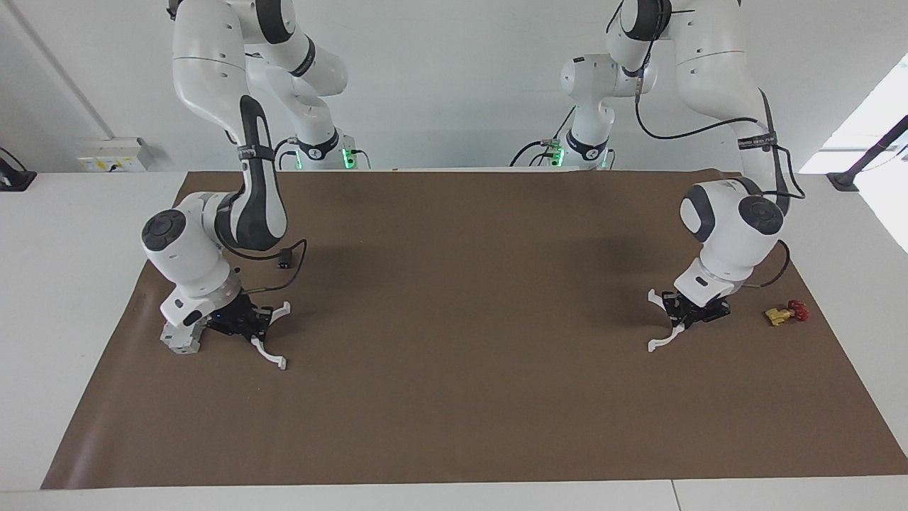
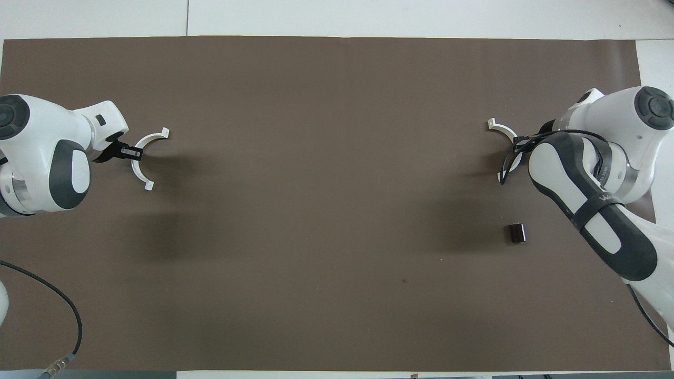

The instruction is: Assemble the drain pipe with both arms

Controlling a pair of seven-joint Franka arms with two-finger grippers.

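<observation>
left gripper (image 1: 687, 314): black two-finger claw, low at the left arm's end of the brown mat, pinched on one thin white plastic half-ring arc (image 1: 667, 328) at mid-curve
left arc: thin white plastic half-ring arc with small tabs, looks just off the mat or grazing it, open side toward table centre (image 2: 140, 157); contact with mat not certain
right gripper (image 1: 241, 323): black two-finger claw, low at the right arm's end, clamped on the second white plastic half-ring arc (image 1: 269, 338)
right arc: same tabbed shape, partly hidden at the middle in overhead view, both tabs showing (image 2: 500, 130)
pair status: two halves well apart, each at its own end, nothing joined yet; judged as early stage
grey blocky part (image 1: 179, 340): on mat, touching or just beside right wrist housing
small yellow-and-red valve (image 1: 784, 312): on mat, near left gripper, toward the mat's edge
small black block (image 2: 517, 232): on mat, behind the right arm's cable in the facing view
risk 1: thin arc pivoting in the pinch, caused by narrow grip at mid-curve; tabs then misaligned at mating
risk 2: tab tip dragging on mat if lifted too little, twisting the arc
risk 3: right wrist nudging grey part on departure
risk 4: dangling black cable (image 1: 293, 264) snagging the arc or tab
risk 5: halves meeting at differing tilt, flexing or popping out
writing: small text on black strap of right arm (image 2: 604, 199), unreadable; none legible elsewhere
</observation>
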